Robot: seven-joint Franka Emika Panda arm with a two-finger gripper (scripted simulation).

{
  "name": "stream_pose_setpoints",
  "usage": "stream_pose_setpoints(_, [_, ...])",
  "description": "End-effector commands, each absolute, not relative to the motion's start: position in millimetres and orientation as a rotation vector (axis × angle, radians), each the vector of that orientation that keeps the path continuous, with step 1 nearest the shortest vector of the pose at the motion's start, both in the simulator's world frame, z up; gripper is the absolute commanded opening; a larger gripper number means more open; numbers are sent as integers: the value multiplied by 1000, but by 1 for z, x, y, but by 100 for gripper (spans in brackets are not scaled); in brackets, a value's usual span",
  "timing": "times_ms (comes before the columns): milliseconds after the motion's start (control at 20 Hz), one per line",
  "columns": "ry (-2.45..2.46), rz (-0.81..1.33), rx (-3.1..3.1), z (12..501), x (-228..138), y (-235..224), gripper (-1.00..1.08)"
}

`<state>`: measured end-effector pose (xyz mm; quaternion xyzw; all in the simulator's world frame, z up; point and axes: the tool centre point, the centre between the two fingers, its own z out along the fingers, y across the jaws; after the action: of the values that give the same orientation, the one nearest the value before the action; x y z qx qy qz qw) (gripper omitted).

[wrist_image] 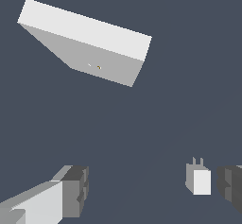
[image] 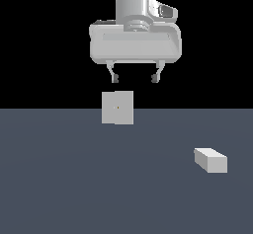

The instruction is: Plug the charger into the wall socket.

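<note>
1. Nearest in the exterior view, toward that view's right, the charger [image: 211, 159], a small plain off-white brick-shaped block, lies flat on the dark slate-blue surface [image: 74, 188]. Nothing touches it, so it waits to be picked up. In the wrist view, two short prongs show at one end of the charger [wrist_image: 198, 180]. Judging by this, that end must face the socket when it is carried over.

2. Farther back, left of centre in the exterior view, the wall socket [image: 117, 108], a flat light-grey square plate, stands upright on the surface with a tiny dot at the middle of its face. It stands well apart from the charger. Its upright pose suggests that the plug must travel level into the face, not down onto it. In the wrist view the wall socket [wrist_image: 85, 43] shows its top edge and its dotted face.

3. Above the socket hangs the white end effector [image: 135, 78] of the arm, released, its two dark-tipped fingers [image: 115, 77] spread wide and holding nothing. It points straight down, clear of both things. In the wrist view the fingers [wrist_image: 75, 190] frame bare surface with the charger close to one of them. I judge the task barely begun: the grasp is not yet made.
</note>
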<state>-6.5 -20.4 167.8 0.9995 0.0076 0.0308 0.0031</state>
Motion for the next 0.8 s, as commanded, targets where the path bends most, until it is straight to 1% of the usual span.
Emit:
stream_pose_setpoints(0, [18, 119, 3133, 160, -14, -30, 100])
stream_pose_setpoints(750, [-25, 300, 3117, 97, -66, -106, 100])
